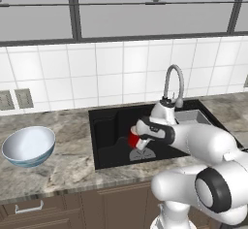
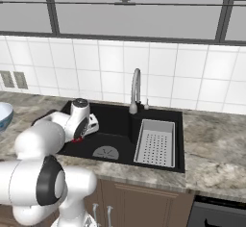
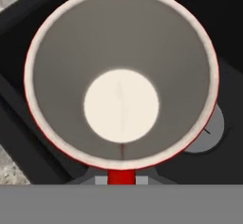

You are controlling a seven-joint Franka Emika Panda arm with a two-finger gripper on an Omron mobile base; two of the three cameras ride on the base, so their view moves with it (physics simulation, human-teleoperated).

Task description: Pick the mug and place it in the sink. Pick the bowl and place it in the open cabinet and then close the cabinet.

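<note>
Marbled grey tabletop [image 1: 72, 165] under white wall tiles [image 1: 121, 68]; the claw [image 1: 140, 143] grips the red mug [image 1: 133, 139] inside the black sink [image 1: 109, 126].

No lettering, label, brand mark or number can be read anywhere in this kitchen scene (not on the wall tiles, the counter or the robot's white casing).
</note>
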